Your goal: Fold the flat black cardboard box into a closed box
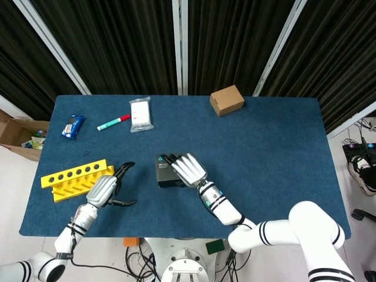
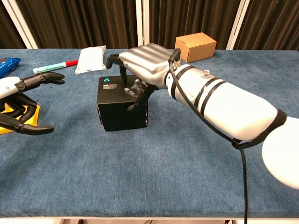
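Box [image 2: 122, 105] in black cardboard is being pressed from above by the right hand [image 2: 142, 60]; the left hand [image 2: 21, 100], fingers spread and holding nothing, is hovering beside the yellow rack [image 1: 75, 179] on the table [image 1: 276, 158].

black box [image 2: 122, 109] top partly under right hand [image 2: 142, 63], left hand [image 2: 21, 105] cropped

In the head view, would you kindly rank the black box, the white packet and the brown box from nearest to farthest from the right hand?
1. Black box: under the right hand, touching it.
2. White packet: farther back, to the left.
3. Brown box: at the far edge, to the right.
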